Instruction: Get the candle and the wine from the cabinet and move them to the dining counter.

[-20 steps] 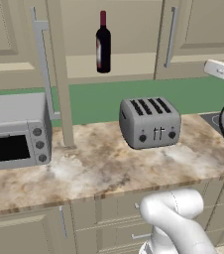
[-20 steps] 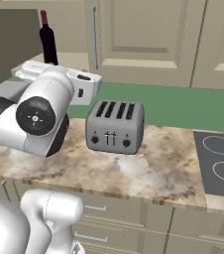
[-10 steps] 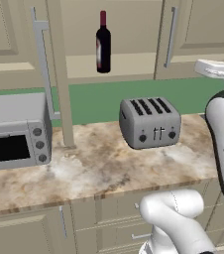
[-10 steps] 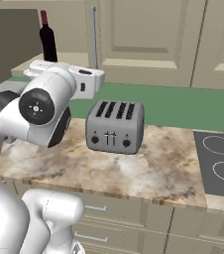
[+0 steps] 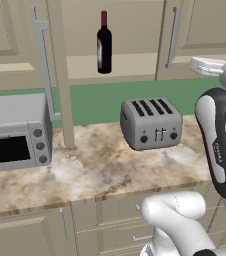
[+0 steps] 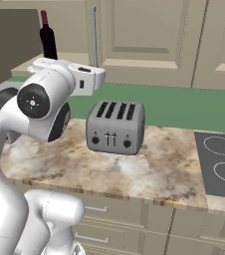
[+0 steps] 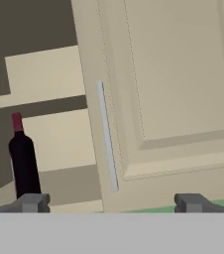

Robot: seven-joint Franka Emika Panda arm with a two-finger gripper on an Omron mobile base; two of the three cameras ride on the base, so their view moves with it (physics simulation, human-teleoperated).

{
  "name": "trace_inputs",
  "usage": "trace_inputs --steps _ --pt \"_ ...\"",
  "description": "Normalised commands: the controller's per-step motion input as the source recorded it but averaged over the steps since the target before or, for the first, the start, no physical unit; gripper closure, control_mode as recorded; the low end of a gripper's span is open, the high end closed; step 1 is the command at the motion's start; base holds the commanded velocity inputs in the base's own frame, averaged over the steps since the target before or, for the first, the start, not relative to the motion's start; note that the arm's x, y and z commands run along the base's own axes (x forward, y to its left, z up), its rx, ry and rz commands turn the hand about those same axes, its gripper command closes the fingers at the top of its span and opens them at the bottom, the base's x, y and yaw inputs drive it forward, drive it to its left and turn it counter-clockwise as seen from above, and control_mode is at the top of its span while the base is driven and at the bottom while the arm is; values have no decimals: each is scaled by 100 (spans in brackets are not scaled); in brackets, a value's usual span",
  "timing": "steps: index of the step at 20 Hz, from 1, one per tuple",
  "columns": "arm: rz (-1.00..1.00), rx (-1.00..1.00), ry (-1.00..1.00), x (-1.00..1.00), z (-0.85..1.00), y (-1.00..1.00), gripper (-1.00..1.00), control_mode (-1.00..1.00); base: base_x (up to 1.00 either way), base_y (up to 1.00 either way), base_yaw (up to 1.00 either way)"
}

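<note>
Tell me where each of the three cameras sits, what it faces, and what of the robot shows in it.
Left base view: behind-left, facing the open cabinet, wine, toaster and toaster oven; arm at right.
Right base view: behind-right, same wine and toaster, plus the cooktop; arm at left.
Hand view: on the hand, facing the closed cabinet door and wine; open gripper at the bottom.
Shared: wine in all three views.

The wine [image 7: 23, 161] has its base hidden behind the left fingertip [image 7: 32, 202], and its label's too small to read.
</note>
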Motion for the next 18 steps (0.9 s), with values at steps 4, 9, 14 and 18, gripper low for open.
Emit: trace_inputs --steps 4,9,14,18 --pt "0 0 0 12 -1 0 -100 -100 0 0 0" --pt "0 0 0 15 0 0 -100 -100 0 0 0" --pt "0 -1 -3 16 0 2 -100 -100 0 0 0" --pt "0 -2 -7 17 0 0 -100 -100 0 0 0"
